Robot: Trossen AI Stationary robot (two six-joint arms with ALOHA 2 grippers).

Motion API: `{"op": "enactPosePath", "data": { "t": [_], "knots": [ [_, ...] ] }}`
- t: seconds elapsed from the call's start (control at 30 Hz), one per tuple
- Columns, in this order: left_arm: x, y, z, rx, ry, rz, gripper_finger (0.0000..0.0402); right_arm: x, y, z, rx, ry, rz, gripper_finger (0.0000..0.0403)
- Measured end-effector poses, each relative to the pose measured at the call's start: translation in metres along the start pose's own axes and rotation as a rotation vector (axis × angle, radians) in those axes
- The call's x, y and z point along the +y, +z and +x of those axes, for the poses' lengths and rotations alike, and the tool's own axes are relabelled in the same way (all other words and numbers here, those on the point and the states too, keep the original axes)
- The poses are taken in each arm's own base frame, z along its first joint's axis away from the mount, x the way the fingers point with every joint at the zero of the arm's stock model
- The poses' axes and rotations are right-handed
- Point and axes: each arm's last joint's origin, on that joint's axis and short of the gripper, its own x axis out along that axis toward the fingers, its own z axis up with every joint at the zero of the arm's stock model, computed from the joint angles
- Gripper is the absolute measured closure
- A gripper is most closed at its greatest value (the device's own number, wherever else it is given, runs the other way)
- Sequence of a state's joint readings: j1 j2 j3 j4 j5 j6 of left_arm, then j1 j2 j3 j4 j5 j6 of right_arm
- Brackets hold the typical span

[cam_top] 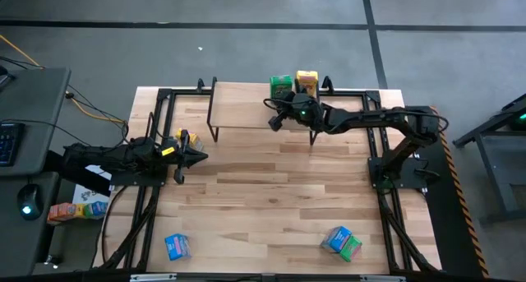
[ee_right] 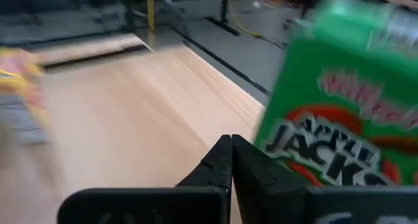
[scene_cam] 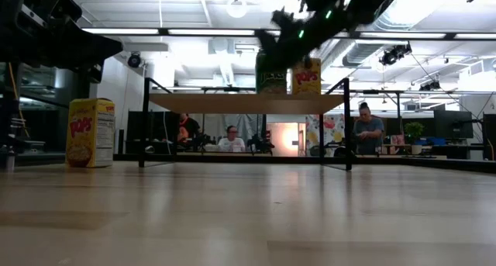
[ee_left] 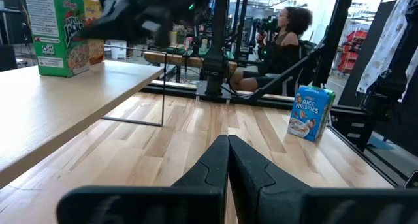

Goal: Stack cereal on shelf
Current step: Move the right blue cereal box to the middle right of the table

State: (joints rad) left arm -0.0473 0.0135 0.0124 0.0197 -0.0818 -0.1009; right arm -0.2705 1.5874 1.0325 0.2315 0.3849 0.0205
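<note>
The shelf (cam_top: 246, 101) stands at the table's far middle. A green cereal box (cam_top: 281, 86) and a yellow one (cam_top: 306, 80) stand upright on its right end; both also show in the low view, the green box (scene_cam: 271, 78) and the yellow box (scene_cam: 307, 76). My right gripper (cam_top: 274, 122) is shut and empty over the shelf, just on the near side of the green box (ee_right: 339, 106). My left gripper (cam_top: 201, 157) is shut and empty well above the table at its left. Another yellow box (cam_top: 185, 138) stands on the table beside it.
A blue box (cam_top: 177, 247) lies near the table's front left. A blue box (cam_top: 335, 237) and a green box (cam_top: 351, 247) stand together at the front right. The shelf's left part (cam_top: 234, 97) is bare board. People sit in the room beyond the table (scene_cam: 230, 138).
</note>
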Motion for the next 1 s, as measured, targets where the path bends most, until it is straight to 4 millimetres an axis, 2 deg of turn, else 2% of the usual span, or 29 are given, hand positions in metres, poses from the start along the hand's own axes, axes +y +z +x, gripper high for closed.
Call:
{"op": "enactPosePath", "data": {
  "t": [0.17, 0.37, 0.5, 0.63, 0.83, 1.0],
  "knots": [
    [0.000, 0.000, 0.000, 0.000, 0.000, 0.000, 0.0401, 0.001, 0.025, -0.050, 0.005, 0.053, -0.049, 0.0403],
    [0.000, 0.000, 0.000, 0.000, 0.000, 0.000, 0.0401, -0.008, 0.034, -0.111, 0.090, 0.038, -0.118, 0.0403],
    [0.000, 0.000, 0.000, 0.000, 0.000, 0.000, 0.0401, -0.012, 0.035, -0.139, 0.111, -0.016, -0.139, 0.0403],
    [0.000, 0.000, 0.000, 0.000, 0.000, 0.000, 0.0401, -0.013, 0.034, -0.159, 0.118, -0.044, -0.158, 0.0403],
    [0.000, 0.000, 0.000, 0.000, 0.000, 0.000, 0.0401, -0.013, 0.018, -0.180, 0.201, -0.108, -0.173, 0.0403],
    [0.000, 0.000, 0.000, 0.000, 0.000, 0.000, 0.0401, -0.012, -0.021, -0.191, 0.211, -0.093, -0.135, 0.0403]
  ]
}}
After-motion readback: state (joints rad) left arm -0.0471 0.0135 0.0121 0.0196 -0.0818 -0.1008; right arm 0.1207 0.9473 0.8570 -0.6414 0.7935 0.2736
